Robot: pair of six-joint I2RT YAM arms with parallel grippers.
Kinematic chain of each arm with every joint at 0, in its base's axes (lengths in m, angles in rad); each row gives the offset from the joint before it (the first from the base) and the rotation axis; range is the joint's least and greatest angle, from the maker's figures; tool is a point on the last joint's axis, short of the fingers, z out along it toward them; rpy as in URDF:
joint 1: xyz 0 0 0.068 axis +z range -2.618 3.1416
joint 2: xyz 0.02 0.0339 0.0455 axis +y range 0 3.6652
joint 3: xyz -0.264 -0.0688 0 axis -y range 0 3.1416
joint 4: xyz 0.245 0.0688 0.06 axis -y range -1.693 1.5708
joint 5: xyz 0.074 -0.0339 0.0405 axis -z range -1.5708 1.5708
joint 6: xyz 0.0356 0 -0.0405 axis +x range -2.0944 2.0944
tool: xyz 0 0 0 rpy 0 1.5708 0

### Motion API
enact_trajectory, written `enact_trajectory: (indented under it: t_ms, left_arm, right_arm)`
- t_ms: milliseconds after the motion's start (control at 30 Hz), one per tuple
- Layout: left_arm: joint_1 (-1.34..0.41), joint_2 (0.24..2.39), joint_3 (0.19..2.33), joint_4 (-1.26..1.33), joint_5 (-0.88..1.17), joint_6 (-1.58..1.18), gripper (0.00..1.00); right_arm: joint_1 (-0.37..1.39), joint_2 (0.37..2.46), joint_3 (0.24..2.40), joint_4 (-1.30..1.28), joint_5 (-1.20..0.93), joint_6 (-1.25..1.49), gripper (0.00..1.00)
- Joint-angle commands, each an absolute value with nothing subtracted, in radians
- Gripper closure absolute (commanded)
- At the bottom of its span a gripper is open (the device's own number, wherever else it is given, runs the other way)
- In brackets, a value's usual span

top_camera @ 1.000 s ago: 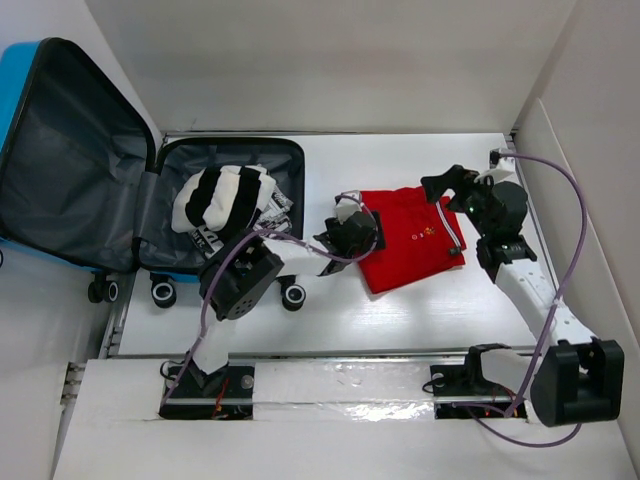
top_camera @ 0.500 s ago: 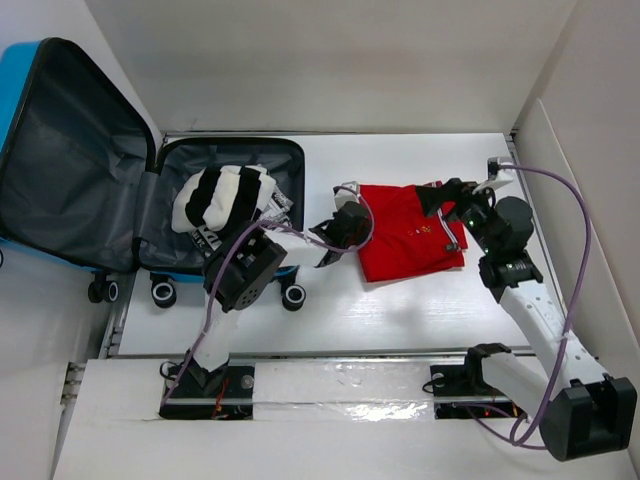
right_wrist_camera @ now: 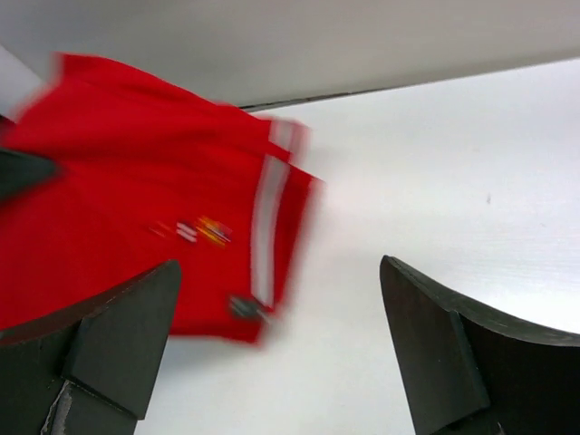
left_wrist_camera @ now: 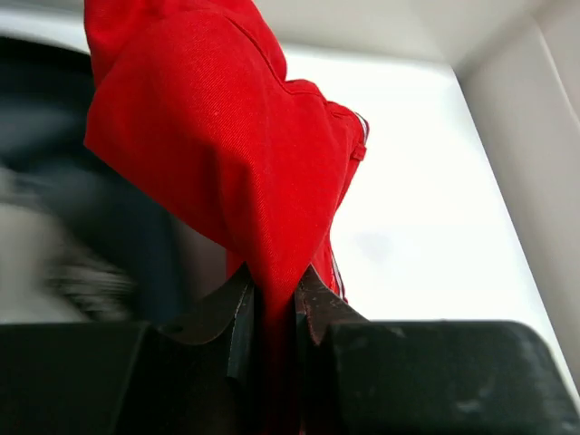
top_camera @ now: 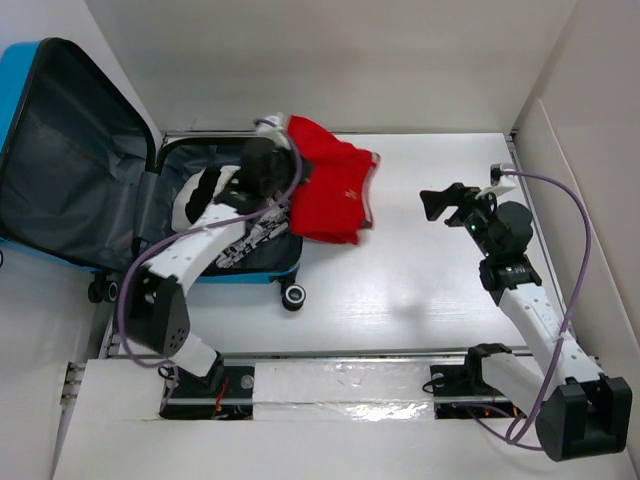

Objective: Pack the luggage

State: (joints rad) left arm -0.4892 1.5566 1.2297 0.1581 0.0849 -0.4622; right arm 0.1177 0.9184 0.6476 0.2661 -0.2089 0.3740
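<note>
At the upper left of the overhead view, the luggage (top_camera: 80, 170) lies open. Its lid, lined in dark grey with a bright-blue edge, is swung toward the left edge of the frame. Its lower shell rests on the white table (top_camera: 430, 300), with a black wheel (top_camera: 292, 295) pointing toward the bottom of the frame. A black-and-white striped garment (top_camera: 205, 195) lies inside the lower shell.

The left arm reaches from the lower left up across that shell. In the left wrist view, the left gripper (left_wrist_camera: 274, 276) is pressed together on a fold of the red shirt (top_camera: 335, 190). Both dark fingers (left_wrist_camera: 240, 308) pinch the cloth, which rises from them toward the top of the frame. Overhead, the shirt is at upper centre, lifted over the right rim of the lower shell. Part of it is above the lining and part above the table just right of the luggage. The luggage interior at the left of the wrist view is too blurred to give detail.

At centre right of the overhead view, the right gripper (top_camera: 428, 205) is above bare table, well apart from the shirt and the luggage. Its jaws are spread wide with nothing between them. In the right wrist view, its two dark fingers (right_wrist_camera: 118, 335) stand at the lower left and lower right. White tabletop lies between them, and the blurred shirt fills the upper left, showing a pale stripe and a small coloured emblem
</note>
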Motion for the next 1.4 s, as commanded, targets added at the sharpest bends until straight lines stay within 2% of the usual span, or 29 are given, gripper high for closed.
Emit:
enact_trajectory:
  t_ms: [0, 233, 333, 533, 600, 633, 733, 833, 900, 933, 1000, 1033, 1067, 1100, 1167, 1200, 1233, 1267, 1367]
  left_arm:
    - [-0.303, 1.373, 1.273, 0.149, 0.118, -0.428, 1.0]
    - [0.122, 1.246, 1.019, 0.103, 0.236, -0.477, 1.0]
    - [0.173, 1.221, 0.919, 0.106, 0.148, -0.508, 1.0]
    - [0.195, 1.229, 0.902, 0.002, 0.069, -0.538, 1.0]
    - [0.195, 1.239, 0.905, -0.055, 0.029, -0.545, 0.78]
    - [0.195, 1.262, 0.926, -0.08, 0.02, -0.545, 0.63]
    - [0.195, 1.261, 0.943, -0.143, 0.023, -0.541, 0.46]
    - [0.23, 1.159, 0.907, -0.13, 0.081, -0.563, 0.35]
    - [0.258, 1.097, 0.905, -0.144, 0.072, -0.569, 0.34]
    - [0.258, 1.038, 0.919, -0.156, 0.054, -0.571, 0.34]
    - [0.258, 0.979, 0.94, -0.205, -0.051, -0.569, 0.36]
    - [0.258, 0.919, 0.954, -0.219, -0.086, -0.577, 0.4]
    - [0.258, 0.884, 0.959, -0.232, -0.118, -0.581, 0.43]
    - [0.258, 0.849, 0.966, -0.27, -0.197, -0.595, 0.46]
    - [0.258, 0.673, 0.939, -0.267, -0.264, -0.614, 0.64]
    - [0.236, 0.638, 0.954, -0.337, -0.366, -0.624, 0.72]
    - [0.212, 0.62, 0.997, -0.392, -0.441, -0.644, 0.93]
    - [0.201, 0.605, 0.994, -0.423, -0.468, -0.65, 0.99]
    - [0.189, 0.56, 1.003, -0.514, -0.707, -0.667, 1.0]
  right_arm:
    - [0.101, 0.948, 0.634, 0.351, -0.251, 0.383, 0.03]
    - [0.092, 0.979, 0.637, 0.365, -0.298, 0.385, 0.03]
    - [0.092, 0.994, 0.641, 0.362, -0.308, 0.382, 0.03]
    - [0.092, 1.011, 0.647, 0.365, -0.324, 0.38, 0.03]
    - [0.092, 1.017, 0.65, 0.367, -0.336, 0.377, 0.03]
    - [0.092, 1.019, 0.652, 0.365, -0.336, 0.377, 0.03]
    - [0.115, 1.032, 0.66, 0.361, -0.341, 0.368, 0.03]
    - [0.139, 1.042, 0.67, 0.353, -0.333, 0.354, 0.07]
    - [0.153, 1.045, 0.673, 0.348, -0.308, 0.344, 0.23]
    - [0.164, 1.046, 0.675, 0.345, -0.304, 0.344, 0.4]
    - [0.164, 1.051, 0.684, 0.339, -0.307, 0.337, 0.7]
    - [0.175, 1.054, 0.686, 0.333, -0.307, 0.334, 0.89]
    - [0.175, 1.055, 0.689, 0.333, -0.307, 0.33, 0.97]
    - [0.187, 1.058, 0.69, 0.331, -0.308, 0.328, 1.0]
    - [0.187, 1.072, 0.695, 0.333, -0.314, 0.327, 1.0]
    - [0.187, 1.077, 0.696, 0.336, -0.328, 0.328, 1.0]
    - [0.187, 1.084, 0.699, 0.347, -0.336, 0.33, 1.0]
    - [0.196, 1.101, 0.703, 0.35, -0.35, 0.328, 1.0]
    - [0.196, 1.137, 0.718, 0.35, -0.399, 0.321, 1.0]
